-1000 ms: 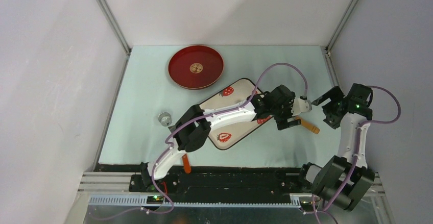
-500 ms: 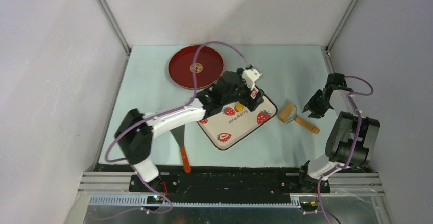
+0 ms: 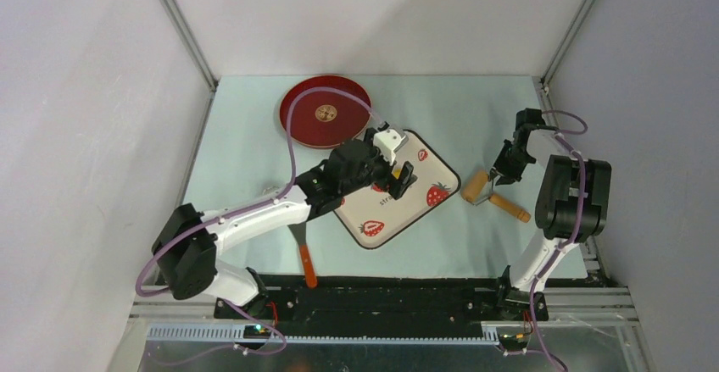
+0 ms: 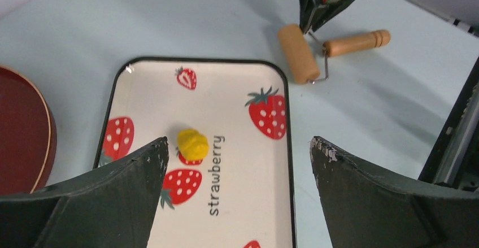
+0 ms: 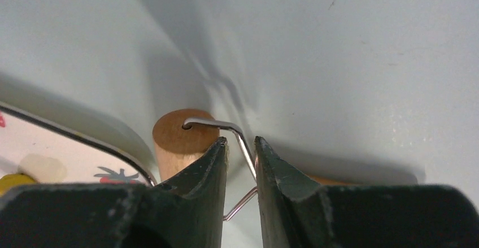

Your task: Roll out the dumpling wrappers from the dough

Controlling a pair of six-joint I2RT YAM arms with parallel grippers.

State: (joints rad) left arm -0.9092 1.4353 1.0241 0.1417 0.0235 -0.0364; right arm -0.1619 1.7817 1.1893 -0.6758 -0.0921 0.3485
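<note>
Your right end effector point(image 5: 240, 152) is nearly closed around the roller's point(image 4: 298, 53) wire frame. Your left end effector point(image 4: 234, 163) hangs spread wide above the dough point(image 4: 192, 143), an unrolled lump on the strawberry tray point(image 4: 282, 203). Next: lift the roller and carry it over.

left tool point(image 4: 237, 163) withdrawn over tray point(image 3: 428, 158), right tool point(image 5: 240, 146) reached roller point(image 3: 475, 187)

Left claw point(image 4: 237, 146) spread wide; right claw point(image 5: 240, 146) nearly closed.
</note>
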